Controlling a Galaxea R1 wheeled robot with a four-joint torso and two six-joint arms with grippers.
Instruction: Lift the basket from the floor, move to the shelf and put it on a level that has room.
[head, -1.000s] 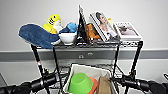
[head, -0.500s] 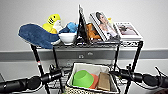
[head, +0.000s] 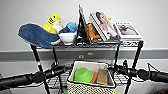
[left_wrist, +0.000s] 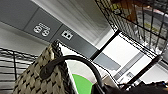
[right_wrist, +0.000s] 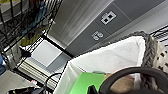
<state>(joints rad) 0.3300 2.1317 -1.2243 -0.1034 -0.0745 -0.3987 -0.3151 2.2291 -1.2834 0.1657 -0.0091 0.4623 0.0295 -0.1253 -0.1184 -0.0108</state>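
The woven basket (head: 83, 88) with white lining hangs between my two arms, off the ground, just in front of the black wire shelf (head: 136, 53). It holds a green bowl (head: 82, 74), something orange and a brown block. My left gripper (head: 64, 69) is at its left end and my right gripper (head: 114, 68) at its right end, each shut on a dark basket handle (left_wrist: 75, 59). The level (head: 123, 79), the second wire tier, lies behind and beside the basket below rim height. The basket (right_wrist: 112, 57) looms large in the right wrist view. The floor is hidden.
The top tier carries a blue plush shark (head: 37, 35), a yellow plush toy (head: 53, 22), a white bowl (head: 67, 38) and several books and magazines (head: 105, 25). A grey wall strip with outlets (head: 85, 54) runs behind the rack.
The basket and both arms have moved forward, closer to the rack's second tier. The things on the top tier have not moved.
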